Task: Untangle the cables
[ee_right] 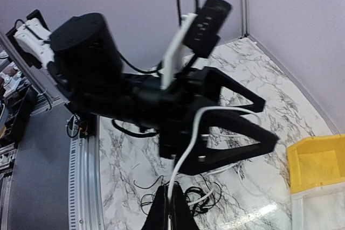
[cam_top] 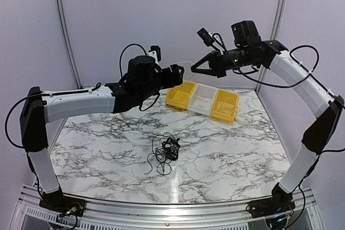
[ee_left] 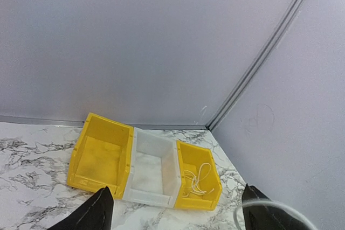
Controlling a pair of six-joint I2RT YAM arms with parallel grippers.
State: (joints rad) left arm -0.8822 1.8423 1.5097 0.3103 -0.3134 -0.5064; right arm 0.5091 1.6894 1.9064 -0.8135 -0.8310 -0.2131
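Note:
A small tangle of thin black cables [cam_top: 167,149] lies on the marble table, below both grippers; it also shows in the right wrist view [ee_right: 202,197]. My right gripper [ee_right: 171,189] is shut on a white cable [ee_right: 186,152] and holds it high in the air [cam_top: 193,69]. The white cable runs up and loops over one finger of my left gripper [ee_right: 237,133], which is open [cam_top: 178,75]. In the left wrist view the open left gripper [ee_left: 177,188] has the white cable [ee_left: 269,204] curving by its right finger.
Three bins stand in a row at the back right: a yellow bin [cam_top: 180,94], a white bin [cam_top: 204,99] and a yellow bin [cam_top: 225,106]. The last one holds a loose whitish cable [ee_left: 197,182]. Purple walls enclose the table.

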